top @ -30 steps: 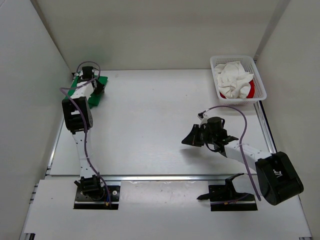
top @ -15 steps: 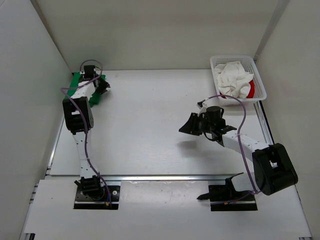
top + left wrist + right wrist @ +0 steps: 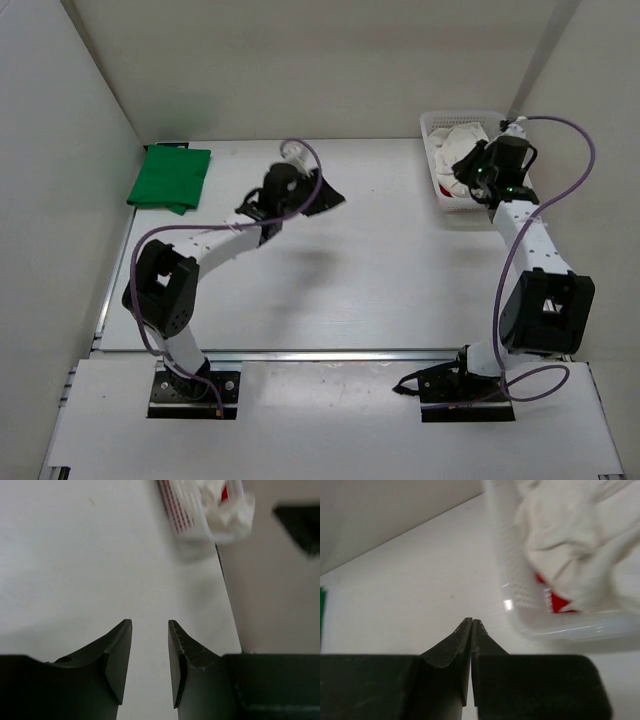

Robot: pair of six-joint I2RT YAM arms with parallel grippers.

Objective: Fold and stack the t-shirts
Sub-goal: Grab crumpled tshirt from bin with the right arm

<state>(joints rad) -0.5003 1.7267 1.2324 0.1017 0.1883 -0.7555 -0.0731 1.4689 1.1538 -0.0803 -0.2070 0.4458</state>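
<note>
presently: left gripper is held parted above table; right gripper is pressed closed (nothing gripped) near basket.

Top view: right arm covers near-right half of basket. R wrist: red cloth mostly buried under white tees, all blurred; basket runs off right edge. L wrist: basket cut by top edge, out of focus.

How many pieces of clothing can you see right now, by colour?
Green: 1 folded shirt on the table.
White: 1 crumpled heap in the basket; could be several shirts.
Red: 1 cloth peeking from under the heap.
Total: 3 visible.
</note>
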